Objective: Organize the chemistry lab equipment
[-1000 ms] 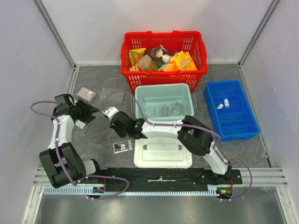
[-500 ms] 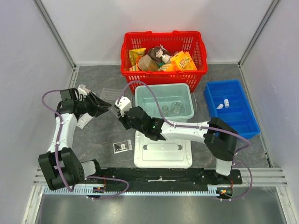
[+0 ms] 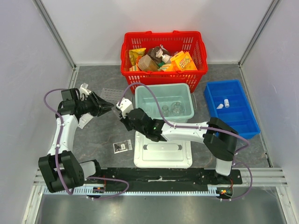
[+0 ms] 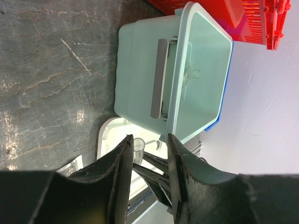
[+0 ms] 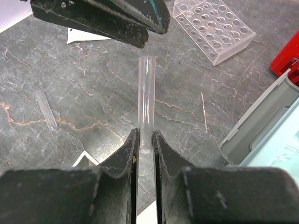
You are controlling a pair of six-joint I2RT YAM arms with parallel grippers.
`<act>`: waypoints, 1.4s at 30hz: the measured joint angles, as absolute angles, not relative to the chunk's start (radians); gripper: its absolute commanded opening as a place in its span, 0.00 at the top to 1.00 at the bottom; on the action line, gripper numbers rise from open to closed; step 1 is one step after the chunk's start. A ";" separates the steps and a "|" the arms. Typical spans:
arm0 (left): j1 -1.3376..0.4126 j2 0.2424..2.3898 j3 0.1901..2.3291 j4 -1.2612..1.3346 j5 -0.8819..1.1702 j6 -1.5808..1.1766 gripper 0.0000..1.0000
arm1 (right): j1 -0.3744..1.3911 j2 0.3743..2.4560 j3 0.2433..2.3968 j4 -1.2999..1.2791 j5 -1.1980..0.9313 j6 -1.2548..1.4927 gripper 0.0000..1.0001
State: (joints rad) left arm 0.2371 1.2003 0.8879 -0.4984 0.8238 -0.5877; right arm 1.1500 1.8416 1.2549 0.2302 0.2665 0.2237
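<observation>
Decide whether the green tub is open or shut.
Open: the tub has no lid on, flasks show inside, and a white lid lies in front of it.

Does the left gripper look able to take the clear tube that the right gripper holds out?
Not yet. The right gripper is shut on one end of the clear tube, and the free end appears to sit just short of the parted fingers of the left gripper, with nothing in the gap.

clear tube (empty) held lengthwise in right gripper
</observation>
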 measured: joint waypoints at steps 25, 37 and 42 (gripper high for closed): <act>0.204 1.201 0.885 -0.566 0.779 -0.516 0.57 | 1.150 1.837 1.236 0.248 0.271 0.224 0.81; 0.199 1.203 0.885 -0.595 0.771 -0.505 0.62 | 1.150 1.837 1.232 0.257 0.270 0.224 0.80; 0.191 1.205 0.885 -0.595 0.789 -0.505 0.74 | 1.150 1.837 1.232 0.270 0.268 0.224 0.80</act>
